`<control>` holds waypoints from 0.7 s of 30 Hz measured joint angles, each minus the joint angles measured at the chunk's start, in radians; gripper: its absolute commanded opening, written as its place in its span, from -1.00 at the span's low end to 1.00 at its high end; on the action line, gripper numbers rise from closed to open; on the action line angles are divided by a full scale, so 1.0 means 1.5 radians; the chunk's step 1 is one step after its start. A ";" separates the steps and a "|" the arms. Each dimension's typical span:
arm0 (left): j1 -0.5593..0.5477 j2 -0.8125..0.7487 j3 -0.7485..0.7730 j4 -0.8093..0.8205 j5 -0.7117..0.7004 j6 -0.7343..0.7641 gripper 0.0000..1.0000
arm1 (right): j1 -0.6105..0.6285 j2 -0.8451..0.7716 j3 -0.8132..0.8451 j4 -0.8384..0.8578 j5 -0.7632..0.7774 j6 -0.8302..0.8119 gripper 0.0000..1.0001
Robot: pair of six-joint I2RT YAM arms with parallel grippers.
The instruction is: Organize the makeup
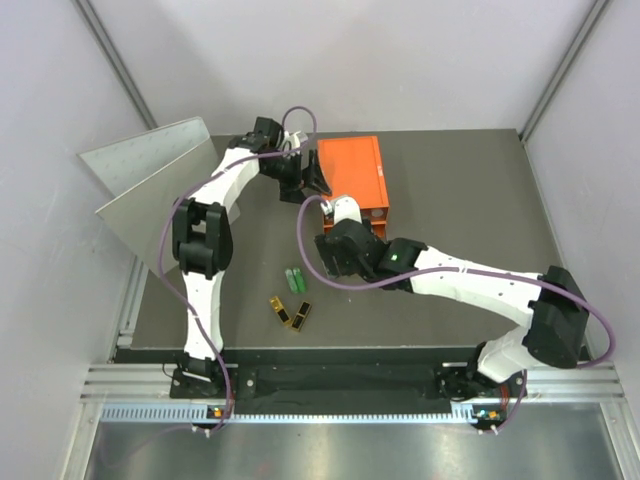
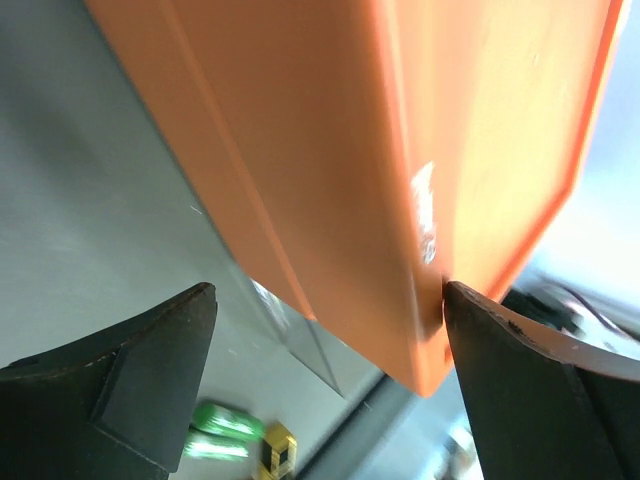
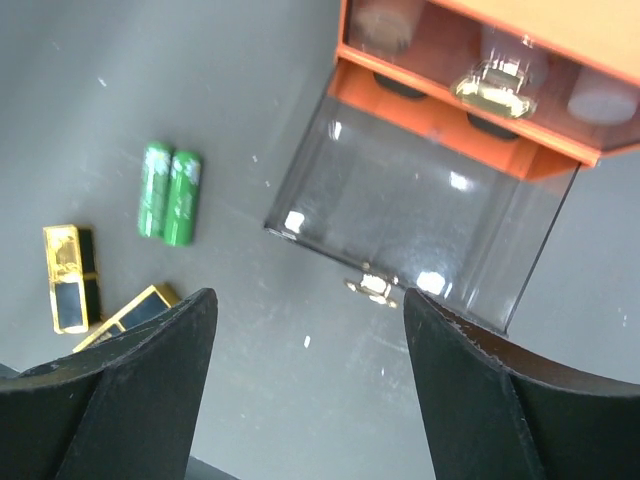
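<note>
- We find the left gripper (image 2: 325, 350) spread wide and holding nothing. Its fingers stand astride the left near corner of the orange box (image 1: 352, 175); one finger (image 2: 510, 370) is at the corner's edge and the other is apart from the wall. We judge this stance is there to steady the box against sliding.
- We find the right gripper (image 3: 308, 300) spread as well, with nothing between its fingers. It hangs just in front of the clear drawer (image 3: 420, 230), near the drawer's gold handle (image 3: 372, 287).
- The clear drawer stands drawn out of the bottom of the box toward the near edge of the table (image 1: 450, 200). It looks empty. We judge it is open so as to receive the makeup.
- The box sits at the middle of the far edge of the table.
- The loose makeup lies well apart from the box, left of centre toward the near edge.
- Count: two green tubes (image 3: 168, 193), side by side and touching.
- Count: two black-gold cases (image 3: 70, 278), just beside each other, nearer the near edge than the tubes.
- Count: one box, one drawer out, one upper drawer (image 3: 495, 85) closed. Shapes behind its front are too blurred to name.
</note>
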 measured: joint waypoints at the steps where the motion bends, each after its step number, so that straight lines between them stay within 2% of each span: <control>1: -0.001 -0.007 0.000 0.013 -0.022 0.001 0.98 | 0.000 0.001 0.009 0.001 0.001 -0.002 0.49; 5: 0.002 -0.034 0.000 0.043 -0.081 0.010 0.98 | 0.000 0.002 0.024 -0.002 0.006 -0.002 0.50; 10: 0.010 -0.088 -0.001 0.050 -0.122 0.016 0.98 | 0.000 0.002 0.028 -0.010 0.020 0.000 0.76; 18: 0.013 -0.216 -0.038 0.038 -0.152 0.029 0.98 | -0.003 -0.013 0.029 -0.038 0.069 0.004 1.00; 21: 0.010 -0.254 -0.065 0.019 -0.161 0.036 0.98 | -0.017 -0.023 0.039 -0.044 0.078 0.003 0.99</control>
